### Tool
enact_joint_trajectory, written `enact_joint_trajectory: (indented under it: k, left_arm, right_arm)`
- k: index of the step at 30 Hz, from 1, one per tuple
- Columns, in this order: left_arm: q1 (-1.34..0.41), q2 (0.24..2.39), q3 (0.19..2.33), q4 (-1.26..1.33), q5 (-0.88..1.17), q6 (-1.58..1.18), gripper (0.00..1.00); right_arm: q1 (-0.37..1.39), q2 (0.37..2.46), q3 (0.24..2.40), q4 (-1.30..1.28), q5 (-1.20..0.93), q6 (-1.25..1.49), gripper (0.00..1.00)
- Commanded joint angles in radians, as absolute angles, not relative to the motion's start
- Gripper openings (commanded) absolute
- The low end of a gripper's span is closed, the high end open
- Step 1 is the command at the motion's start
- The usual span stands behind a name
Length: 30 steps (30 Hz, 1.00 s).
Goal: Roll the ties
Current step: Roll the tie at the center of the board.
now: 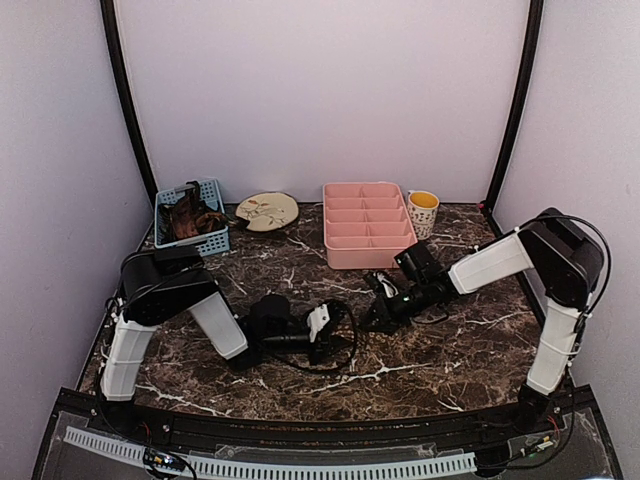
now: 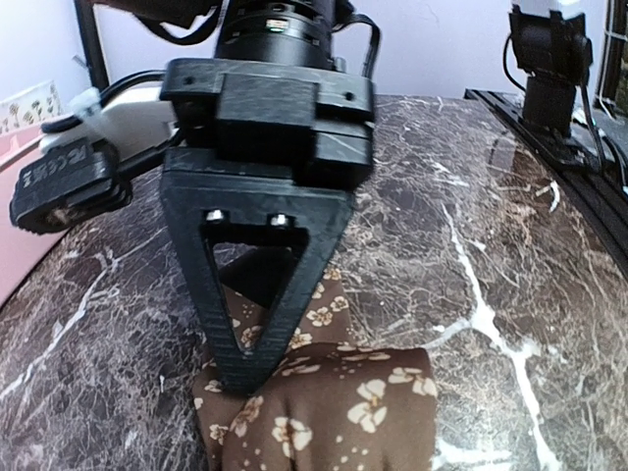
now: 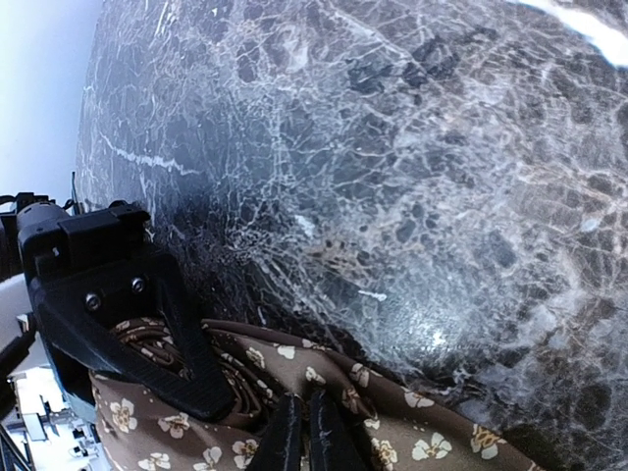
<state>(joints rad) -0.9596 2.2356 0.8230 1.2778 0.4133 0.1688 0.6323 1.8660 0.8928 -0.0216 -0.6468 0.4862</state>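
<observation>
A dark brown tie with tan flowers [image 2: 334, 402] lies on the marble between my two grippers; it is hard to make out in the top view. My left gripper [image 1: 322, 322] has the tie's rolled end around its finger [image 3: 147, 324], with the spiral showing in the right wrist view. In the left wrist view the fabric covers its own jaws. My right gripper [image 3: 306, 432] is shut, pinching the tie's [image 3: 422, 432] fabric beside the roll. It faces the left gripper in the top view [image 1: 372, 318], and its triangular finger [image 2: 240, 334] presses on the cloth.
A blue basket [image 1: 215, 240] at the back left holds more dark fabric [image 1: 185, 215]. A round plate [image 1: 267, 210], a pink compartment tray [image 1: 365, 258] and a yellow-lined cup [image 1: 423, 212] stand along the back. A black cable loop [image 1: 345, 350] hangs by the left wrist.
</observation>
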Motion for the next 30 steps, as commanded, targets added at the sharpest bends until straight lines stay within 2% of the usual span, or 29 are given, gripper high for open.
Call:
enact_joint_trajectory:
  k: [1, 6, 10, 14, 20, 25, 30]
  left_arm:
    - [-0.956, 2.17, 0.8, 1.263, 0.361, 0.048, 0.17]
    - [-0.956, 2.137, 0.773, 1.307, 0.186, 0.035, 0.17]
    - [-0.954, 2.133, 0.763, 1.248, 0.111, 0.107, 0.17]
    - [-0.954, 2.134, 0.739, 1.183, 0.129, 0.206, 0.17]
    - [-0.954, 2.136, 0.708, 1.062, 0.267, 0.321, 0.19]
    - [-0.954, 2.146, 0.717, 1.0, 0.299, 0.299, 0.19]
    - [-0.954, 2.161, 0.73, 0.983, 0.303, 0.253, 0.18]
  right_arm:
    - [0.632, 1.894, 0.832, -0.115, -0.528, 0.444, 0.05]
    - [0.628, 1.91, 0.821, -0.111, -0.52, 0.433, 0.05]
    - [0.619, 1.917, 0.82, -0.109, -0.516, 0.427, 0.05]
    - [0.613, 1.92, 0.823, -0.107, -0.515, 0.421, 0.05]
    - [0.608, 1.915, 0.838, -0.118, -0.515, 0.41, 0.05]
    - [0.608, 1.831, 0.853, -0.127, -0.545, 0.417, 0.11]
    - [0.608, 1.704, 0.848, -0.113, -0.603, 0.442, 0.27]
